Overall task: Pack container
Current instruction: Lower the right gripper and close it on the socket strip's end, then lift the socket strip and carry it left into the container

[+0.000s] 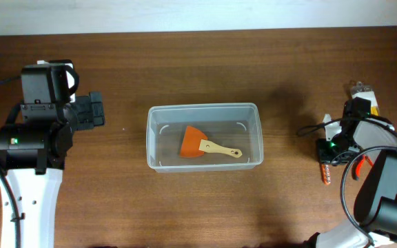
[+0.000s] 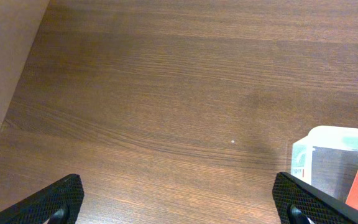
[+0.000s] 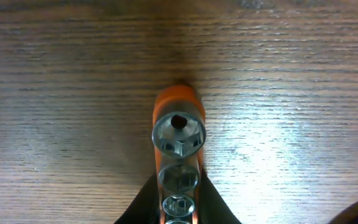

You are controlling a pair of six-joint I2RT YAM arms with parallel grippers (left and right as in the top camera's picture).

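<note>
In the right wrist view, at the bottom centre of the frame, the right gripper (image 3: 178, 202) has its dark fingers (image 3: 138, 205) pressed against both long sides of an orange socket rail (image 3: 178, 134), pinching it near one end. The rail runs up the frame away from the jaws, with at least 3 metal sockets on it and the largest at the far tip. That is the first risk: held so far from its middle, the rail may droop or swivel in the jaws once it leaves the table (image 1: 116, 193), and a loose socket may drop off.

In the overhead view this grip sits at the right edge, and the container (image 1: 205, 109) stands in the centre of the frame, well apart from it. A long carry gives a weak pinch time to slip.

Inside the tub lies an orange scraper (image 1: 193, 143) with a pale handle, taking up the middle of the floor. A tilted rail may catch the near rim and shove the light tub, or land on top of the scraper.

Farthest off, at the left of the overhead view, the left gripper (image 2: 182, 202) hangs with its fingers spread wide over bare wood, holding nothing. Only the tub's corner shows at the right edge of its own view, so nothing steadies the tub.
</note>
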